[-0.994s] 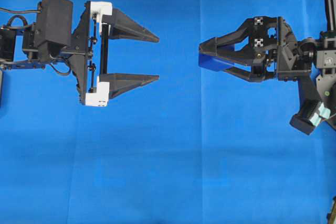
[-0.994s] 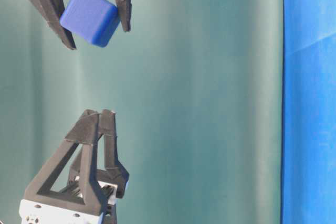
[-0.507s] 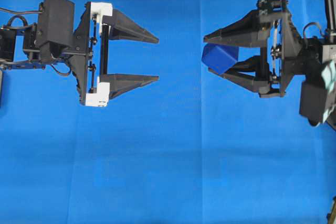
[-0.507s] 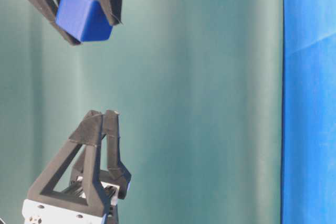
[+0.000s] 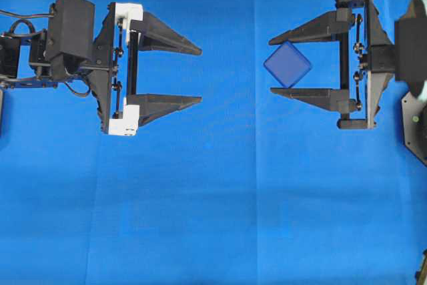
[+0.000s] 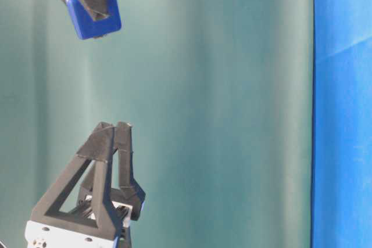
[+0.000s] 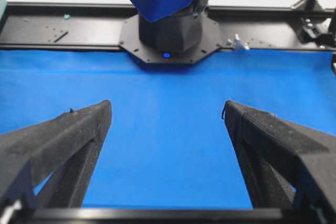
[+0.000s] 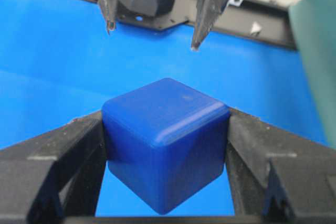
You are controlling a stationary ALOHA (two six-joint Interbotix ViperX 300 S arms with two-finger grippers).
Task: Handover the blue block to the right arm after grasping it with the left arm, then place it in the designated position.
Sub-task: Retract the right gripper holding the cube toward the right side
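**Blue block in right claw, handover done**

Blue block [image 5: 287,63] sits right of centre in the overhead view, pinched corner-on between the right gripper [image 5: 280,63] fingers, well above the cloth [image 5: 213,218]. We judge placing is next. Left gripper [image 5: 200,73] gapes wide, holding nothing, clear of the block.

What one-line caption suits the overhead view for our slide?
Right claw grips the blue block above the cloth; left claw waits open opposite.
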